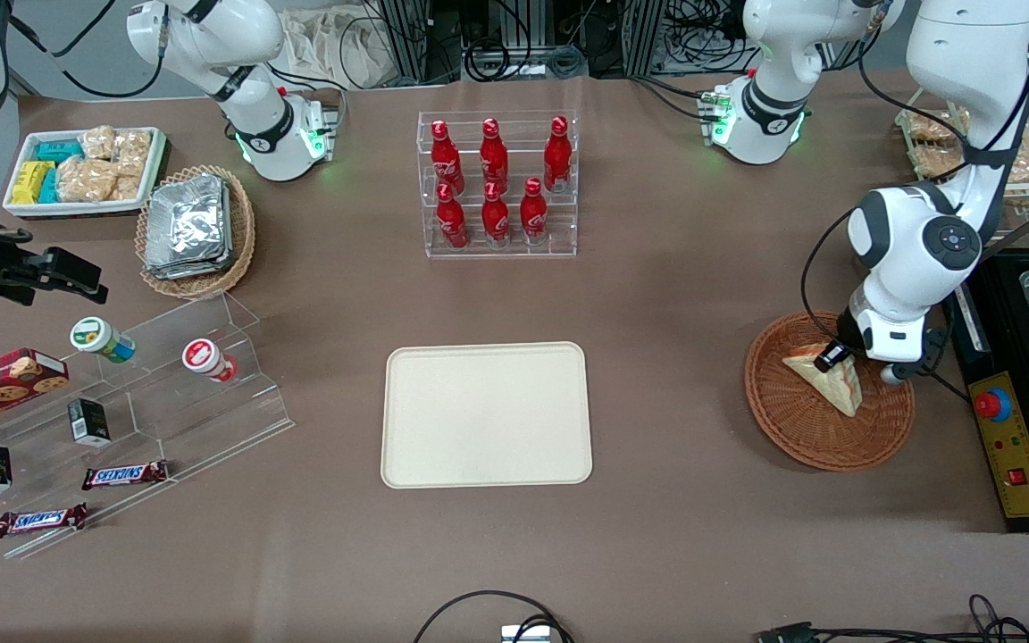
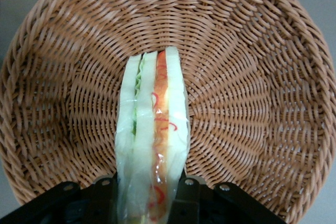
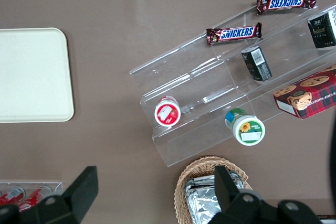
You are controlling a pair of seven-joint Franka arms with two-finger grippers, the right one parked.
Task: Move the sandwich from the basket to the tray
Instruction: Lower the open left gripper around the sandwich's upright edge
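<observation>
The sandwich (image 1: 829,382), a pale wedge in clear wrap with orange-red and green filling (image 2: 155,129), stands on edge in the reddish-brown wicker basket (image 1: 800,442) (image 2: 252,103) toward the working arm's end of the table. My left gripper (image 1: 854,364) (image 2: 149,203) is down inside the basket, shut on the sandwich with one black finger (image 2: 191,198) pressed against each bread face. The wrap narrows where the fingers squeeze it. The cream tray (image 1: 486,415) (image 3: 31,74) lies bare at the table's middle, well apart from the basket.
A clear rack of red bottles (image 1: 497,183) stands farther from the front camera than the tray. A yellow control box with a red button (image 1: 1006,442) sits beside the basket. A tan basket of foil packets (image 1: 195,230) and an acrylic snack shelf (image 1: 148,402) lie toward the parked arm's end.
</observation>
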